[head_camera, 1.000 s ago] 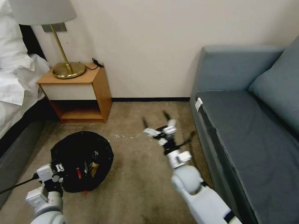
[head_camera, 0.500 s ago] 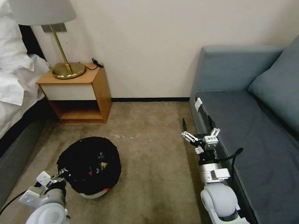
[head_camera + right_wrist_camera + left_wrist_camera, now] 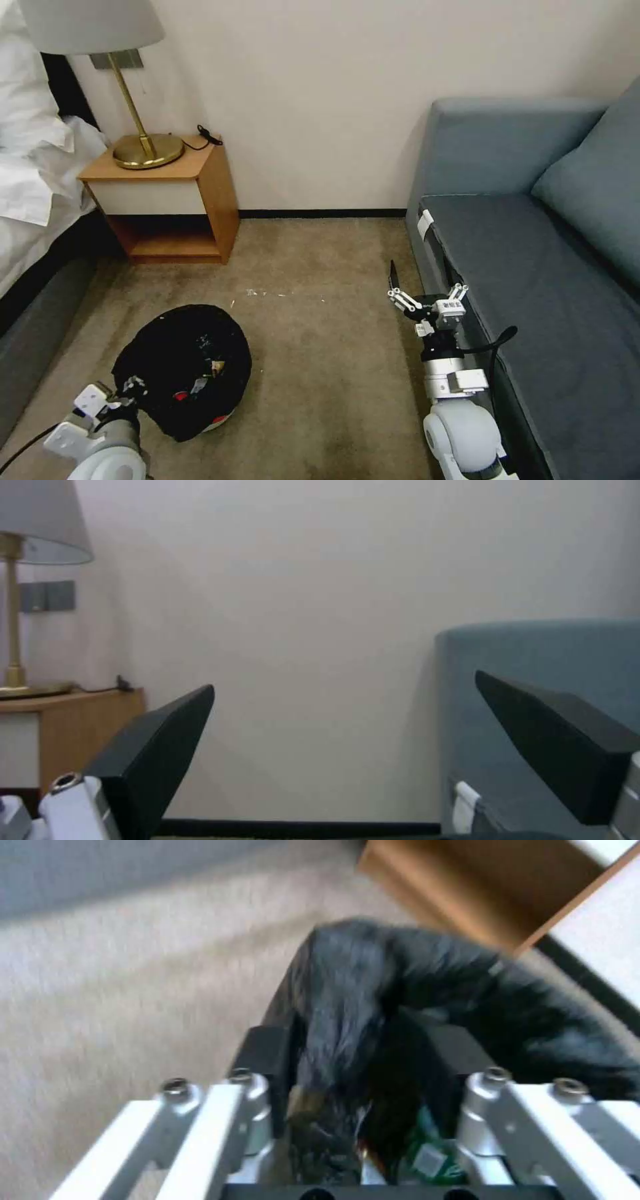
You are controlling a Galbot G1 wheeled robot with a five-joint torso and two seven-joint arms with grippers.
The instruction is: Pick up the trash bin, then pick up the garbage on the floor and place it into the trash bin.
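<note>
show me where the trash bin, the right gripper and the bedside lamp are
trash bin [image 3: 160, 353], head view, on the black bag liner.
right gripper [image 3: 421, 280], head view, midway between its open fingertips.
bedside lamp [image 3: 147, 151], head view, on the brass base.

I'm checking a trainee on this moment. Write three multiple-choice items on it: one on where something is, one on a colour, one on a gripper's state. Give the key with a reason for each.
1. Where is the trash bin?
A. On the sofa seat
B. On the carpet by the left gripper
C. Inside the nightstand

2. What colour is the bag lining the trash bin?
A. Black
B. Blue
C. White

3. How does the right gripper stand?
A. Shut on a bottle
B. Shut on the bin's rim
C. Open and holding nothing

Key:
1 B: in the head view the bin sits on the carpet, with the left gripper at its near rim.
2 A: the crinkly liner is black in the head view and the left wrist view.
3 C: in the right wrist view its two dark fingers stand wide apart with only the wall between them, beside the sofa.
</note>
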